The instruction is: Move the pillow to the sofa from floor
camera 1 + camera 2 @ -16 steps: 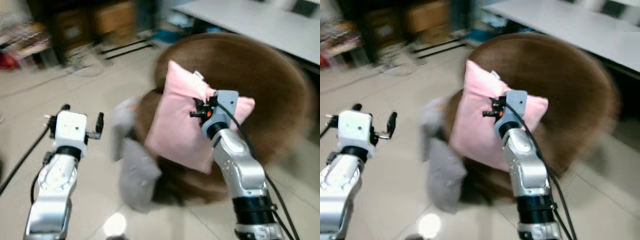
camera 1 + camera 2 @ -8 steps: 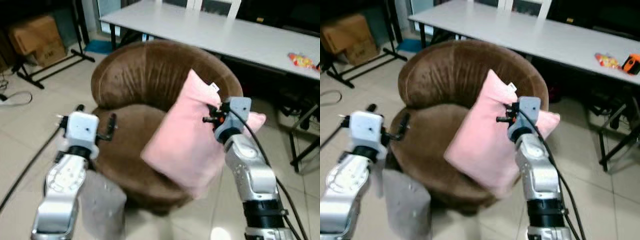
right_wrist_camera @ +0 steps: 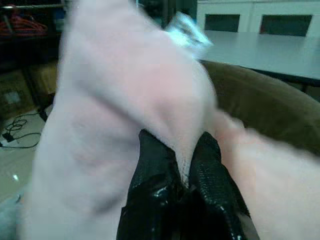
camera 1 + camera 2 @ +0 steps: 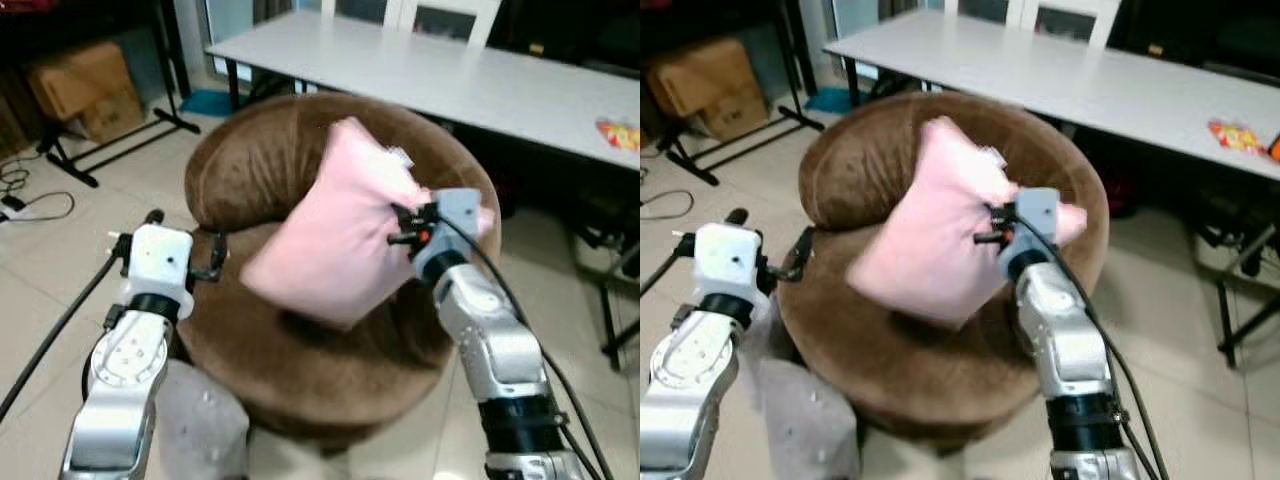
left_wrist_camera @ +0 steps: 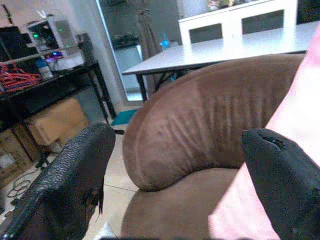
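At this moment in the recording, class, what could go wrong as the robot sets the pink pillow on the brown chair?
1. The right gripper pinches only a small fold of the pink pillow, so the fabric might slip out before it is placed.
2. The pillow hangs tilted above the brown chair; let go now, it could tumble toward the front edge and off.
3. The left gripper, jaws open, sits close beside the pillow and might snag it.

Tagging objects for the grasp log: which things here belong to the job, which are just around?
Job: pink pillow, pinched by the right tool; brown sofa under it.

Lying about: grey pillow on the floor, white table, cardboard box, open left tool.
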You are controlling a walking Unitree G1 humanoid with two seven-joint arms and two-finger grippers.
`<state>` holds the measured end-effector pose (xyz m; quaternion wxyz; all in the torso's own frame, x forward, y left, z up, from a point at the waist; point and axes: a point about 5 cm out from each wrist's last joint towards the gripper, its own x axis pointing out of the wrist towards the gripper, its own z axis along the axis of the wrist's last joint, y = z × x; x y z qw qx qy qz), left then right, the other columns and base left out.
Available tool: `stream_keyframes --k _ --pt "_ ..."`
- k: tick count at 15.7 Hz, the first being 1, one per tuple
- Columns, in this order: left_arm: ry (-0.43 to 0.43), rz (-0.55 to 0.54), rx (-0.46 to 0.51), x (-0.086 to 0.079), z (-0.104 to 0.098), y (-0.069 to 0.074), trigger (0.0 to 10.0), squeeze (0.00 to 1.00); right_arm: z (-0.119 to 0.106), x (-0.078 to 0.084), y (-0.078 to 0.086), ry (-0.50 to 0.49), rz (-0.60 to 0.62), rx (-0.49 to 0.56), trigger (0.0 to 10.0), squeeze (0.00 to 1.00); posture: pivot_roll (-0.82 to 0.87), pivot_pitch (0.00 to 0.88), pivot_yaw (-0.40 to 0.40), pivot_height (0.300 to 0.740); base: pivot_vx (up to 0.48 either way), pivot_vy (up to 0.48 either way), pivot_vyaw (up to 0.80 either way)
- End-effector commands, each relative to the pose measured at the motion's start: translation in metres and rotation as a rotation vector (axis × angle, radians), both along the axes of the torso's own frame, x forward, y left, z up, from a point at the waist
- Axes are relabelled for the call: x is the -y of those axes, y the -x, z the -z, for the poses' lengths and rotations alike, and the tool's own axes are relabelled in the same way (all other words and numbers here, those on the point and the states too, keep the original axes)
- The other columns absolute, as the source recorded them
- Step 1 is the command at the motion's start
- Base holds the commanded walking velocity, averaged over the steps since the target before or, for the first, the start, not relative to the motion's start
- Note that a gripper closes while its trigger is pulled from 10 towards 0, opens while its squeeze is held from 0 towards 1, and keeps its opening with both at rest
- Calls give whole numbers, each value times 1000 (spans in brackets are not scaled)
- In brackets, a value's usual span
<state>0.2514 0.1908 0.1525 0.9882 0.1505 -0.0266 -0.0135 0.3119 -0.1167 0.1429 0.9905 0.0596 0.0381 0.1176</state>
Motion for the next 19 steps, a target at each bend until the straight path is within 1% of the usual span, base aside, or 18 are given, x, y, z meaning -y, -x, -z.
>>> stream_keyframes --k 1,10,11,12,13,15,16,17,18,19 --pt "-16 -15 3 -5 -1 2 10000 388 -18 -11 -3 -7 -39 78 10000 0 -1 0 -69 740 341 0 0" --pt "-24 -20 -6 -5 2 7 10000 376 -15 -21 -4 48 -108 75 10000 0 16 0 -87 740 318 0 0" --pt "-31 -12 -19 -5 4 9 10000 373 -12 -23 -4 82 -122 55 10000 0 18 0 -87 740 0 0 0" --pt "-33 -8 -25 -5 4 9 10000 373 -12 -24 -4 88 -127 50 10000 0 18 0 -87 740 0 0 0" --pt "-38 19 -52 -4 8 12 10000 357 -12 -27 -5 110 -139 39 10000 0 18 0 -87 740 0 0 0" --pt "-84 91 -121 -4 17 21 10000 369 -12 -36 -5 132 -165 0 10000 0 24 0 -93 740 0 0 0" --pt "-109 130 -159 -4 21 27 10000 369 -10 -41 -6 145 -170 -37 10000 0 28 0 -98 740 0 0 0" --pt "-114 139 -169 -5 22 29 10000 373 -10 -42 -6 152 -173 -46 10000 0 31 0 -102 740 0 0 0" --pt "-130 169 -202 -5 25 36 10000 373 -8 -47 -7 161 -181 -87 10000 0 38 0 -110 740 0 0 0" --pt "-134 177 -211 -5 25 39 10000 373 -7 -49 -8 153 -183 -107 10000 0 39 0 -111 740 0 0 0"
